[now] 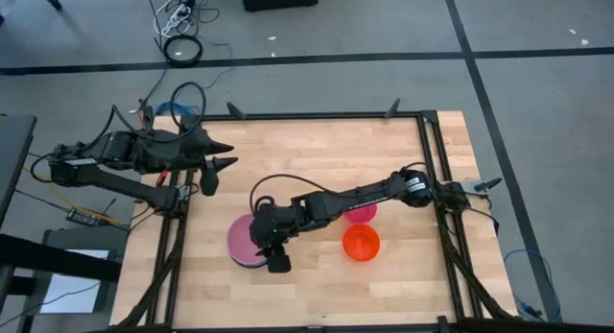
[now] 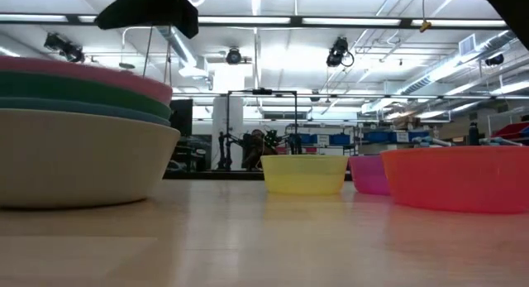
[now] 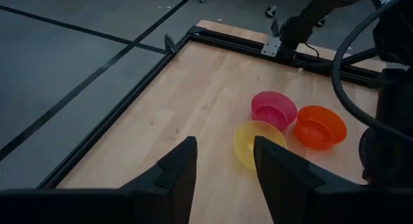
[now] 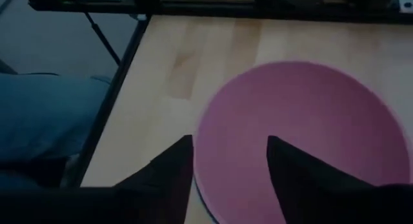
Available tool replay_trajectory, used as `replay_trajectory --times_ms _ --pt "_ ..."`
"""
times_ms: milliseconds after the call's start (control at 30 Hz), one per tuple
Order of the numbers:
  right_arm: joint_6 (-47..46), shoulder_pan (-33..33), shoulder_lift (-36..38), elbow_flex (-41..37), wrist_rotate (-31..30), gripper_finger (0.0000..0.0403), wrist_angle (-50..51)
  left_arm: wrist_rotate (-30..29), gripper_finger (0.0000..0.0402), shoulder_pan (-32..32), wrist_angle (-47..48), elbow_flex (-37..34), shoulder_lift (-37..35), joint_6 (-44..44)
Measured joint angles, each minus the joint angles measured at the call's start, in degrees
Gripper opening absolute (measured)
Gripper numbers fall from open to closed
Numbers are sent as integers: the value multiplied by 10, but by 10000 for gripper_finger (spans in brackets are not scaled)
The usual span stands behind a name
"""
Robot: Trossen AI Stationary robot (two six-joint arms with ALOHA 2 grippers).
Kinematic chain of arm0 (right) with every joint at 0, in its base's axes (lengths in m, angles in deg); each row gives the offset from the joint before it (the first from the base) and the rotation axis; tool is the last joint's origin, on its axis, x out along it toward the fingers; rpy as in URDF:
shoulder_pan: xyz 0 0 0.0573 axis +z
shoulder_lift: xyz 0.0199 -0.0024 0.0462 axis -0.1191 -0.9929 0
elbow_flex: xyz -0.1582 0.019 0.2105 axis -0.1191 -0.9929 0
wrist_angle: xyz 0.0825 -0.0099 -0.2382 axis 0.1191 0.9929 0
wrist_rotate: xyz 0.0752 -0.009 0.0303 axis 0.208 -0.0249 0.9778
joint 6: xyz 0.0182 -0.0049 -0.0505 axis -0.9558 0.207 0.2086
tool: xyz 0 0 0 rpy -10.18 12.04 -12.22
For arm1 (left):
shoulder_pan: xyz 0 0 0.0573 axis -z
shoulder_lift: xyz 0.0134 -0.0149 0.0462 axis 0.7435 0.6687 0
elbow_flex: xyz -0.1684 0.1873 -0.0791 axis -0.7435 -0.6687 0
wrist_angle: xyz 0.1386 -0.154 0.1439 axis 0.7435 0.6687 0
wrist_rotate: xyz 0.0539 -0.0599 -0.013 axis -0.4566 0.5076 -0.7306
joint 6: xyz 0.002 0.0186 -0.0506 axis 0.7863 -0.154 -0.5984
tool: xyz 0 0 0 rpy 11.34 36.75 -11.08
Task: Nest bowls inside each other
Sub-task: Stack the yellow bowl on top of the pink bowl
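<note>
A nested stack stands near the table's front left. A light pink bowl sits on top, with green, blue and pale grey-white bowls under it. My right gripper hangs open over the pink bowl's rim, one finger outside it and one over the hollow. A yellow bowl, a magenta bowl and an orange-red bowl stand singly on the wood to the right. In the high view the right arm hides the yellow one. My left gripper waits open at the far left.
Black frame rails run along the table's far, left and right edges. Bare wood lies across the far middle. The right arm reaches across the table above the single bowls.
</note>
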Motion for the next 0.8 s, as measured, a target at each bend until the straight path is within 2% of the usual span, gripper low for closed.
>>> replay_trajectory --times_ms 233,433,533,667,800 --pt "-3 -3 6 0 -26 192 12 0 163 0 4 0 0 -3" --pt "2 -14 17 0 -202 171 160 0 163 0 13 0 0 -12" --pt "-22 -30 39 0 -244 165 233 2 163 0 14 0 0 -12" --pt "-86 -48 57 0 -239 163 340 2 163 0 20 0 0 -14" --pt "-134 -59 59 0 -194 169 422 2 163 0 30 0 0 -21"
